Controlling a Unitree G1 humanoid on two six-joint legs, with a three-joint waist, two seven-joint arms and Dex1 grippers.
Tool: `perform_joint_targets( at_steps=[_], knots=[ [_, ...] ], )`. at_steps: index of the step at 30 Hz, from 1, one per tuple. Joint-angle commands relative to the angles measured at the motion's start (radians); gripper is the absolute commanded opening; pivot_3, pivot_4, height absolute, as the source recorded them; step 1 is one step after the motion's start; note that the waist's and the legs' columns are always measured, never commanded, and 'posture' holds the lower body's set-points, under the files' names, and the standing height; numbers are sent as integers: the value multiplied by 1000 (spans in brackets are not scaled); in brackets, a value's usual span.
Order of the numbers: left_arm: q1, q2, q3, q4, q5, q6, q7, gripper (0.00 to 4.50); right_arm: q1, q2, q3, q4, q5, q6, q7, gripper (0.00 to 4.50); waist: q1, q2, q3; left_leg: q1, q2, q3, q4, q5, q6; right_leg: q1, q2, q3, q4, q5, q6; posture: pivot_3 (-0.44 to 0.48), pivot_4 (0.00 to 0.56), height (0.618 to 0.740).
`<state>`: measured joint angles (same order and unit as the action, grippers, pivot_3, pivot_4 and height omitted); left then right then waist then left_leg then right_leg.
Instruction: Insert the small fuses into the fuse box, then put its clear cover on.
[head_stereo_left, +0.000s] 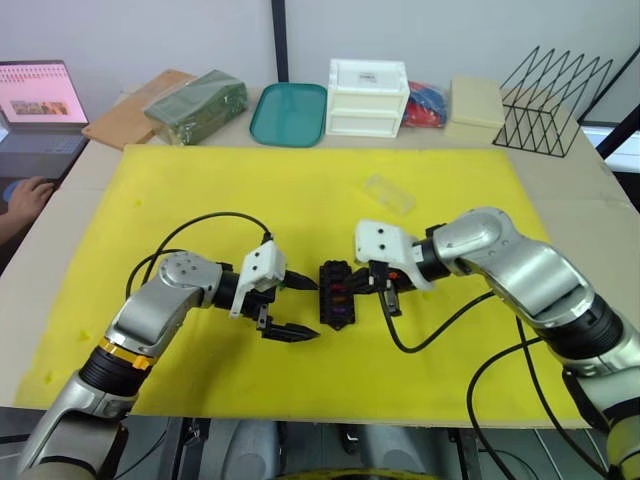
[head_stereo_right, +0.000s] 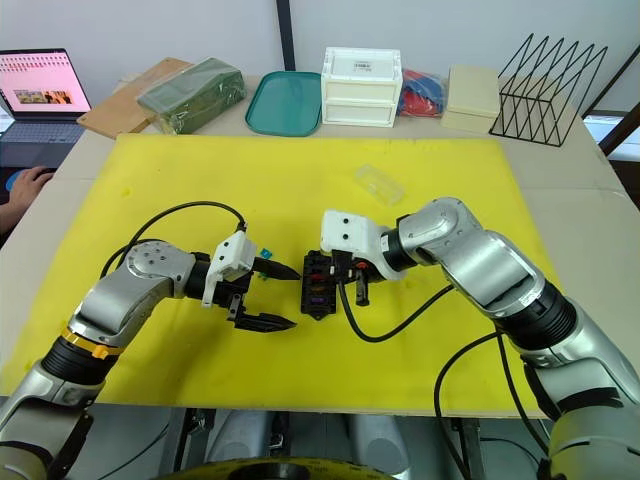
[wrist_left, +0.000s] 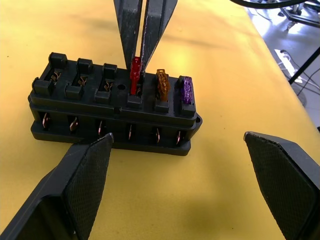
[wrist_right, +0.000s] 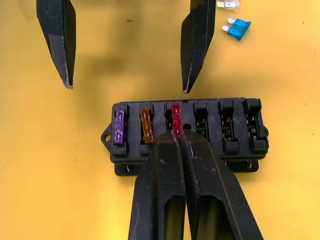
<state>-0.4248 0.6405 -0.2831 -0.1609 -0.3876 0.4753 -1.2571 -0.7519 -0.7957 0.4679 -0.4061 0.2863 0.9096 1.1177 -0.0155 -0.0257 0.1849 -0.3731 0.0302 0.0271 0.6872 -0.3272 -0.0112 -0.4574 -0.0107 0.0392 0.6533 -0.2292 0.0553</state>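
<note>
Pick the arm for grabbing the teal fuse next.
Left. The left tool is open and free beside the fuse box, and the teal fuse lies on the mat just behind it. The right tool is shut on the red fuse at its slot.

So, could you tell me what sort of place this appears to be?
Probably a lab or office test bench: a yellow mat covers the table, a laptop sits at its edge, and a white drawer box stands behind.
</note>
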Motion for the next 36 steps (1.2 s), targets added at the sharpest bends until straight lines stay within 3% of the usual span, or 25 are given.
perform_joint_targets(
  at_steps=[1, 20, 36],
  knots=[
    [5, -2, 4, -37, -4, -7, 3, 4491, -11, -14, 5, -22, -9, -8, 13, 0, 0, 0, 0, 0, 0, 0, 0, 0, 0, 0, 0, 0, 0, 0, 0, 0, 150, 740],
    [4, -9, 5, -34, -1, -8, 9, 4491, -13, -7, 58, -32, -32, 2, 23, 0, 0, 0, 0, 0, 0, 0, 0, 0, 0, 0, 0, 0, 0, 0, 0, 0, 150, 740],
    [6, -11, 2, -33, 2, -16, 11, 4491, -38, -3, 30, -35, -9, 35, 31, 0, 1, 0, 0, 0, 0, 0, 0, 0, 0, 0, 0, 0, 0, 0, 0, 0, 150, 740]
  ],
)
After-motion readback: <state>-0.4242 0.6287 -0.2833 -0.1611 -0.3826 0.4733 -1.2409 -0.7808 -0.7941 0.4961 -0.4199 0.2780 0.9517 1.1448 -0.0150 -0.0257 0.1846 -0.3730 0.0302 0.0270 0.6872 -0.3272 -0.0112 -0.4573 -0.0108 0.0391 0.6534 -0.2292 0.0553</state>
